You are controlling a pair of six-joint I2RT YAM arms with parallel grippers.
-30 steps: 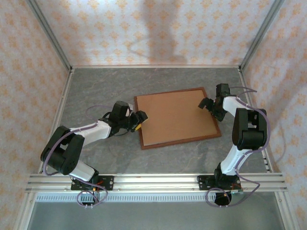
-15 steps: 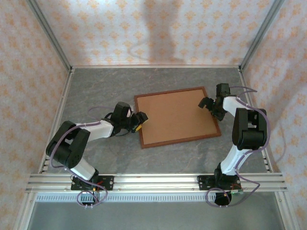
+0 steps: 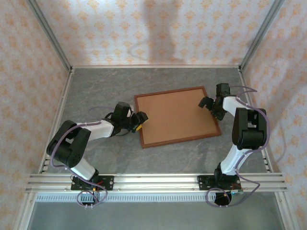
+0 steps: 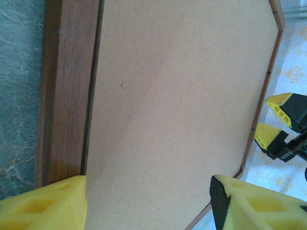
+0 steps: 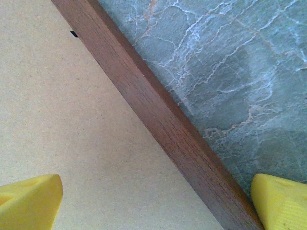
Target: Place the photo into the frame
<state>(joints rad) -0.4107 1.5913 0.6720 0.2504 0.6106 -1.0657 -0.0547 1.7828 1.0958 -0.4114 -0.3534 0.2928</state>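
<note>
The left claw (image 3: 142,118) stands partly open, its two yellow fingertips (image 4: 43,203) set apart with nothing gripped between them. It sits at the left side rail of the frame (image 3: 182,140), about midway along it. In the left wrist view one fingertip lies over the seam where that wooden rail meets the backing board (image 3: 175,115), and the other is on the board side of the rail. I cannot tell whether either one touches the wood. Out from this claw the plain brown board stretches flat inside the rails, and across it, past the opposite rail, the yellow tips of the other claw show.

The right claw (image 3: 209,106) is spread wide and holds nothing. It straddles the right side rail of the frame, toward the far right corner. In the right wrist view one of its pads (image 5: 29,196) hangs over the board and the other over the bare table (image 3: 105,91), with the reddish-brown rail running aslant between them. A small dark notch sits at the inner edge of that rail, up from the pad on the board side.

The frame lies flat between the two claws, back side up, turned slightly askew on the grey marbled table. Patterned walls (image 3: 144,28) stand beyond it.
</note>
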